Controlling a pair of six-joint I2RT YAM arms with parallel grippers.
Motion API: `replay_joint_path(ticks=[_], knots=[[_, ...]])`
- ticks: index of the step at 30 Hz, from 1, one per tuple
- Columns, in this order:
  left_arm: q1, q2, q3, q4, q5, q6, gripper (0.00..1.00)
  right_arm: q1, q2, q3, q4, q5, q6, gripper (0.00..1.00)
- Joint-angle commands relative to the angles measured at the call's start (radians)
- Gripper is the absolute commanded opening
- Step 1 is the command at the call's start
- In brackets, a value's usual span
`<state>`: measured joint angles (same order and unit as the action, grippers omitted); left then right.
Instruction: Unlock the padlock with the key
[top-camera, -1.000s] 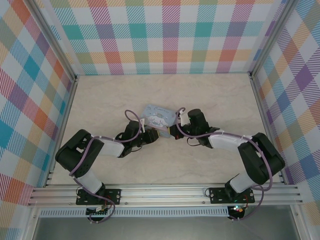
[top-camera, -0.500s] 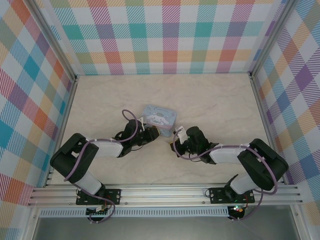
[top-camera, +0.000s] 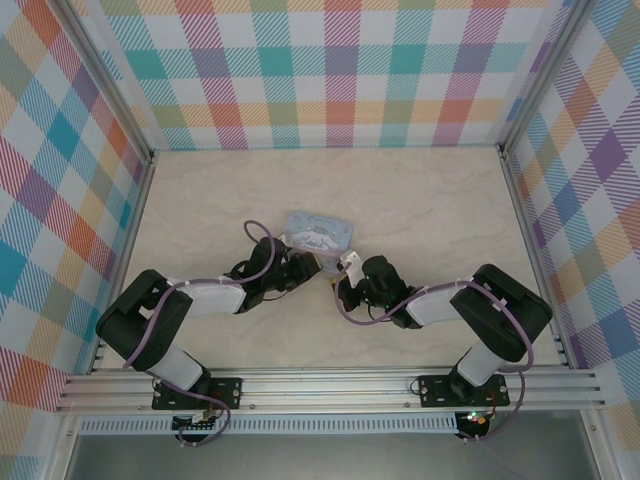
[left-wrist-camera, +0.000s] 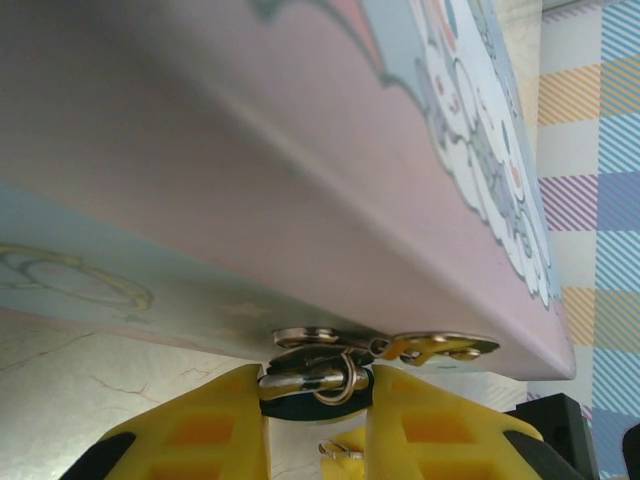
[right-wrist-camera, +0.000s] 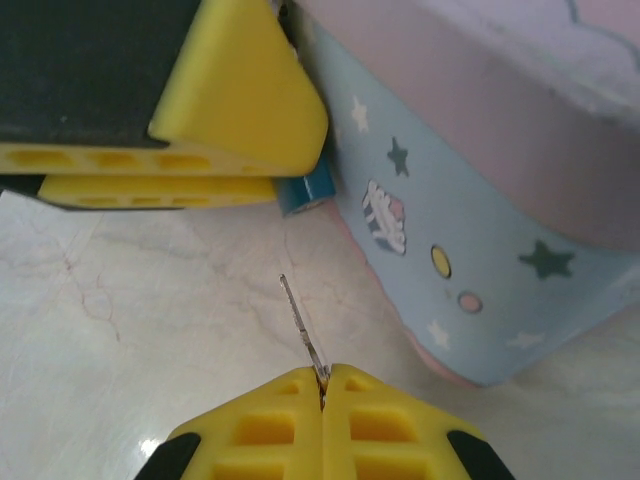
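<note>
Right gripper (right-wrist-camera: 322, 385) lowered near padlock (right-wrist-camera: 305, 190), pinching key (right-wrist-camera: 300, 320), blade aimed at it; left gripper (left-wrist-camera: 318, 410) clamps padlock.

On my overhead feed I have a pale blue rectangular tin with a cartoon picture on its lid (top-camera: 318, 232), lying flat near the middle of the cream marble-patterned desk (top-camera: 430, 200). The left wrist camera puts me right against its side. I see a broad pink band, a pale blue band with a faint gold outline drawing, and a small gold-coloured metal latch tab (left-wrist-camera: 440, 347) jutting from the edge. Through the right wrist camera I read stars and coloured dots printed on the blue wall. Pastel plaid walls (top-camera: 340, 70) close the desk in on three sides, and a ribbed aluminium rail (top-camera: 330, 385) runs along the near edge.
</note>
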<state>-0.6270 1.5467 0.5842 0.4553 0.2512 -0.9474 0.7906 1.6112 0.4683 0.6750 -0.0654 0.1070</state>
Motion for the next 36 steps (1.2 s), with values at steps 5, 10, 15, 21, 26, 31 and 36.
replay_joint_path(ticks=[5, 10, 15, 21, 26, 31, 36], knots=[[-0.013, -0.037, 0.039, -0.003, 0.003, -0.027, 0.23, 0.01, 0.032, 0.024, 0.098, 0.039, -0.018, 0.03], [-0.014, -0.037, 0.039, -0.015, -0.003, -0.027, 0.23, 0.012, 0.047, 0.034, 0.106, 0.065, -0.012, 0.03], [-0.015, -0.038, 0.041, -0.018, -0.004, -0.027, 0.22, 0.012, 0.058, 0.046, 0.114, 0.065, -0.007, 0.03], [-0.016, -0.035, 0.043, -0.016, -0.003, -0.028, 0.22, 0.012, 0.073, 0.056, 0.13, 0.034, -0.007, 0.04], [-0.016, -0.035, 0.046, -0.014, -0.001, -0.028, 0.22, 0.012, 0.085, 0.057, 0.135, 0.022, -0.009, 0.03], [-0.017, -0.035, 0.048, -0.016, 0.0, -0.031, 0.22, 0.012, 0.092, 0.048, 0.184, 0.026, 0.006, 0.04], [-0.017, -0.04, 0.049, -0.008, 0.011, -0.048, 0.22, 0.012, 0.106, 0.023, 0.289, 0.026, 0.026, 0.04]])
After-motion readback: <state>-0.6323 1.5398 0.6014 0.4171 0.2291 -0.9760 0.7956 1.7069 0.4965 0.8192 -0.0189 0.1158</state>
